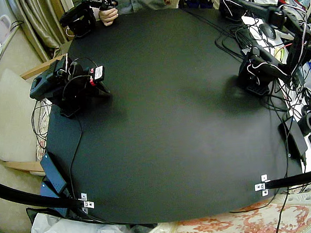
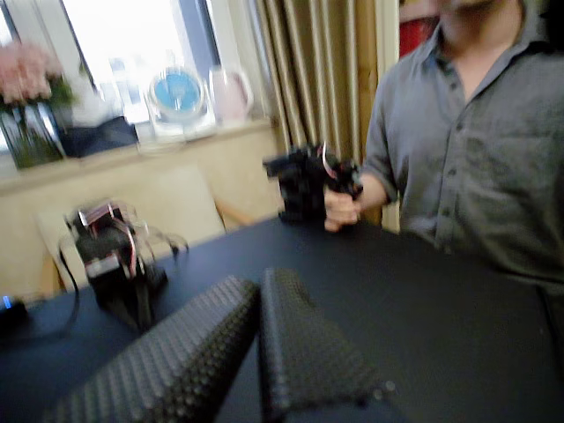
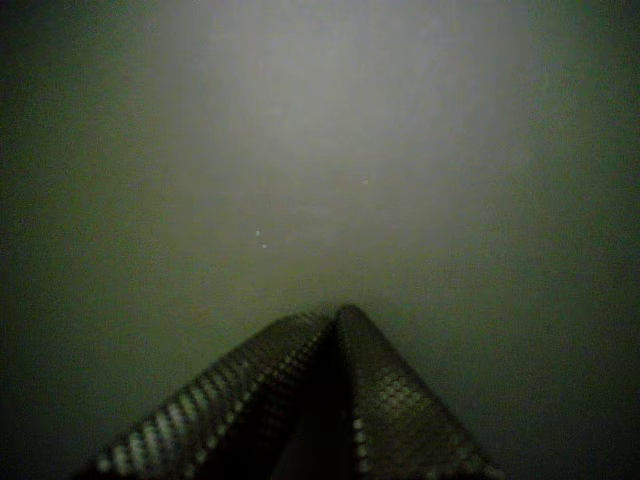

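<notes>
The right arm [image 1: 68, 85] sits folded low at one edge of the black table [image 1: 167, 126], its joints tucked over its base, a posture that reads as parked rather than reaching. Its wrist camera looks down on the matt table top, so the right gripper [image 3: 335, 312] points at that surface, which is the thing nearest to it; whether it touches cannot be told. Its two dimpled fingers [image 3: 400, 400] are pressed together tip to tip with nothing pinched between them, as they would be with nothing to carry. Across the dark middle of the table, the left arm [image 1: 264, 69] is raised at the opposite edge beside a tangle of cables [image 1: 246, 35], which lie on its side and off the central area. In a wrist view the left gripper [image 2: 260, 282] is held more level than its partner: it looks over the table top towards the other arm and a person [image 2: 476, 150] seated at the far edge by a curtain [image 2: 308, 79]. These jaws are also clenched on nothing, tips meeting
</notes>
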Available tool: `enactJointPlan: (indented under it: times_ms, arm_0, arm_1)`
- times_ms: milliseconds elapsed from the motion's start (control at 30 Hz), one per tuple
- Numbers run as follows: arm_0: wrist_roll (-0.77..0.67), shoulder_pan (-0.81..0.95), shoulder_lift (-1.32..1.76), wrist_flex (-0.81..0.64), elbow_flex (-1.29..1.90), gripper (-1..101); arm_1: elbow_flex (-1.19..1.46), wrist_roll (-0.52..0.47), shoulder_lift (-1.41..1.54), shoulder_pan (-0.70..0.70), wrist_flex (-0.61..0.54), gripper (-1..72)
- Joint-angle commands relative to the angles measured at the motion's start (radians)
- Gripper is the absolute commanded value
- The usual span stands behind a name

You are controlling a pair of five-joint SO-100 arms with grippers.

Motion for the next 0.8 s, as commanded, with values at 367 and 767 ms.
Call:
enactJointPlan:
  times_ms: [367,767]
  arm_0:
    - [0.083,-0.058,-0.356,0.098,-0.456,0]
    - [0.069,0.028,-0.298,-0.055,-0.396,0]
  arm_1:
    - [-0.011,-0.002,0.018,-0.015,0.015,-0.5]
    - [-0.011,-0.009,0.018,-0.02,0.012,-0.5]
